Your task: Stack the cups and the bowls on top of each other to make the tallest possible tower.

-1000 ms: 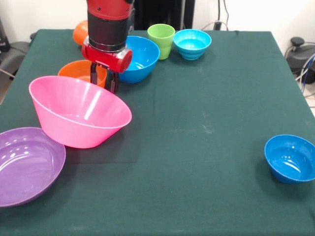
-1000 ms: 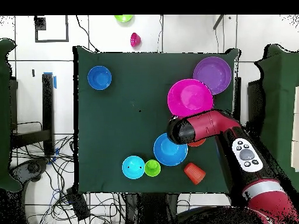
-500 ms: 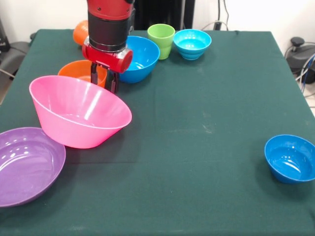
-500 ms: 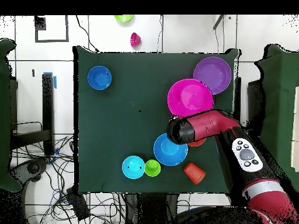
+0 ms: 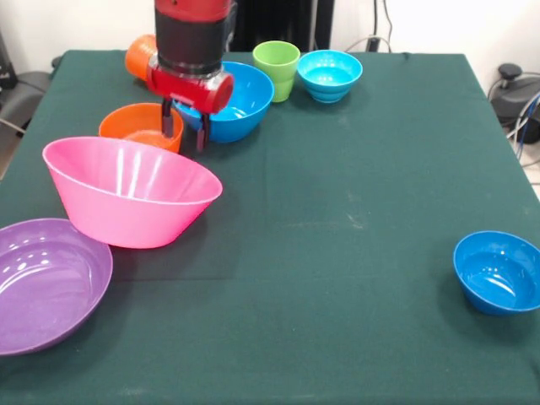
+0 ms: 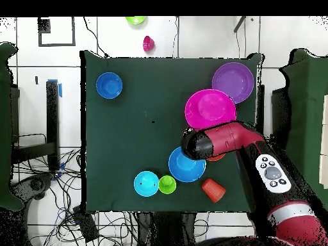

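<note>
My gripper [image 5: 185, 137] hangs open and empty just behind the far rim of the huge pink bowl [image 5: 126, 198], between the small orange bowl [image 5: 133, 124] and the medium blue bowl [image 5: 242, 99]. The lime green cup [image 5: 277, 67] and the small cyan bowl [image 5: 329, 74] stand at the far side. The orange cup [image 5: 137, 55] lies behind the arm. The purple bowl [image 5: 42, 283] sits near left and the dark blue bowl [image 5: 498, 272] near right. Nothing is stacked. In the overhead view the arm's end [image 6: 194, 142] covers the gripper next to the pink bowl [image 6: 209, 109].
The green table cloth [image 5: 354, 211] has its edges close to the purple and dark blue bowls. In the overhead view a small green thing [image 6: 135, 20] and a small pink thing [image 6: 148, 43] lie on the floor beyond the table.
My gripper has risen a little and shifted slightly away from the pink bowl. The pink bowl, which was tilted, has settled more level and slid slightly.
</note>
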